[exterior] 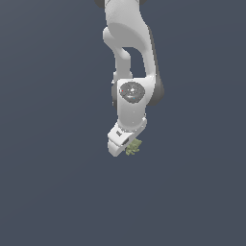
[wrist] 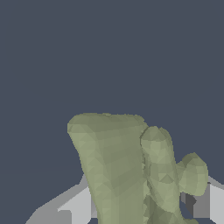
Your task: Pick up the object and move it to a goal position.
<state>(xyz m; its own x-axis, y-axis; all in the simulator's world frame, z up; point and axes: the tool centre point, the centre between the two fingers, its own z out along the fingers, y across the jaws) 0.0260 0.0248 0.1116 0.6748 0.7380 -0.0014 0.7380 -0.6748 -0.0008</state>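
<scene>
- My white two-fingered gripper (exterior: pixel 126 145) is clamped on the small olive-green lumpy clump with jagged edges (exterior: pixel 134 147); in the wrist view the clump (wrist: pixel 127 170) fills the space between my grey-white finger pads (wrist: pixel 78 205), so I judge it grasped, not loose.
- Where the clump is: at the tip of my hand, sticking out toward the exterior view's right of the gripper body, under the white jointed arm (exterior: pixel 130 57).
- Whether it's lifted off the surface or touching it: can't tell, the flat dark blue-grey background (exterior: pixel 48 144) gives no shadow or edge to judge height.
- Step in hand, my guess: grasp done, carry phase to the goal position.
- No goal marker visible in either view, so I can't say how far along the carry is.
- Next move calls for: keeping the squeeze steady, since the irregular shape means uneven pad contact and it could twist or slip; move smoothly toward the goal, no jerks.
- Counts: one arm, one gripper, one green clump, nothing else in the scene.
</scene>
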